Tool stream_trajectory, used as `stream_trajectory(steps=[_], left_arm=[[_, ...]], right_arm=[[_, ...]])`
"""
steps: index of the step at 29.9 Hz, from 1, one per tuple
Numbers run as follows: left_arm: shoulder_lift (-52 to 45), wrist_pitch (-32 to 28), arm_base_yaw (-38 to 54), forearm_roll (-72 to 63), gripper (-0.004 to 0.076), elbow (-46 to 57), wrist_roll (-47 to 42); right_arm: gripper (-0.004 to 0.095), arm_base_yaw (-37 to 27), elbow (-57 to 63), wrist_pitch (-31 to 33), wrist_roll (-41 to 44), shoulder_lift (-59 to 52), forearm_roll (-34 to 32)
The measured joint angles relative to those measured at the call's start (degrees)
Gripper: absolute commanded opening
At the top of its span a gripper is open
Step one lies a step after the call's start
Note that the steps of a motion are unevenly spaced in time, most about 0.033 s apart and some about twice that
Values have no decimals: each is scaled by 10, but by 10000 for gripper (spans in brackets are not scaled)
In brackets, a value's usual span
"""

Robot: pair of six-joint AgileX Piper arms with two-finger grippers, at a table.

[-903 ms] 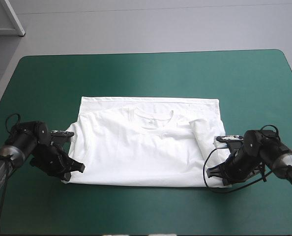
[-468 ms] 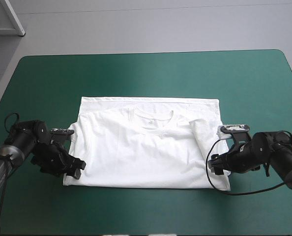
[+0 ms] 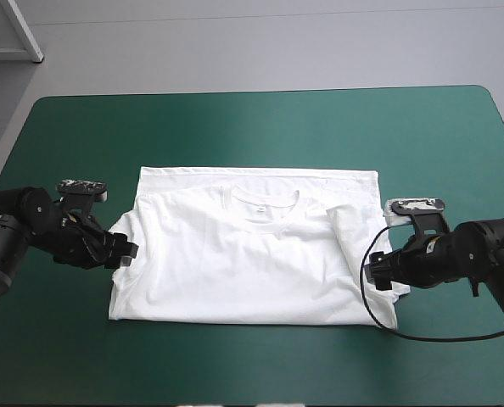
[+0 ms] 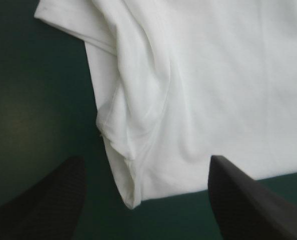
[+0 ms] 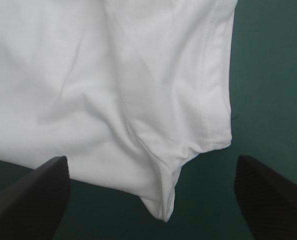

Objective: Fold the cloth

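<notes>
The white T-shirt [image 3: 252,250] lies flat in the middle of the table, folded, collar up, its sleeves turned in. My left gripper [image 3: 125,254] hovers at the shirt's left edge, open and holding nothing. In the left wrist view the T-shirt [image 4: 213,75] shows its folded near-left corner between and just ahead of the left gripper [image 4: 144,159]. My right gripper [image 3: 379,275] is at the shirt's near-right side, open too. In the right wrist view the T-shirt [image 5: 88,75] has its rumpled near-right corner ahead of the right gripper [image 5: 151,159].
The teal-green cover [image 3: 252,127] shows on every side of the shirt, with a wide band toward the far edge and narrower strips behind each arm.
Both grippers were shut at the shirt's near corners earlier. They have opened, let the cloth go, and both risen.
</notes>
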Motion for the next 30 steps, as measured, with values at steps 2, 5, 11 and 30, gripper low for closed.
stream_trajectory(steps=[2,5,11,30], left_arm=[[-1,-3,0,0,506,18,-1],[-1,-34,0,0,506,70,-2],[6,-112,0,0,506,155,-2],[124,-127,5,26,-10,162,8]], right_arm=[[837,0,0,9,2,0,0],[830,0,0,23,6,0,0],[791,0,0,53,12,0,5],[785,0,91,44,20,0,56]])
